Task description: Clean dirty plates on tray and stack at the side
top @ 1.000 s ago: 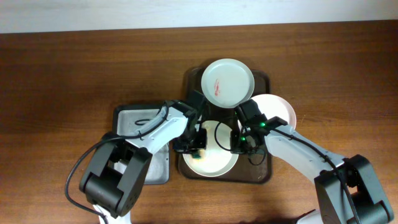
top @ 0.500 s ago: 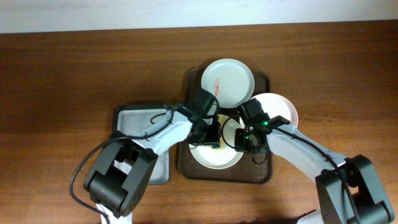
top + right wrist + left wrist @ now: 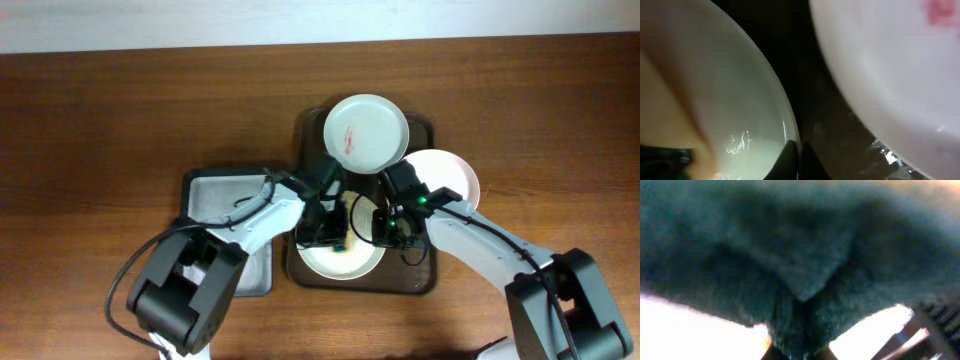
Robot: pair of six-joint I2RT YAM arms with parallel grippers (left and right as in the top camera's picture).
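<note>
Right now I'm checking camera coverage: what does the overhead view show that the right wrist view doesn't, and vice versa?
Only overhead: both arms whole, the grey metal tray, a third white plate at the right edge of the brown tray, and the wooden table. Only right wrist: the right claw closed on the lower plate at its rim, seen close. Both: the lower plate, the red-smeared plate and the brown tray floor between them.

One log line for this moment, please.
step: wiping | left claw: cloth on front plate | right claw: pinching its rim | back plate: red smear
</note>
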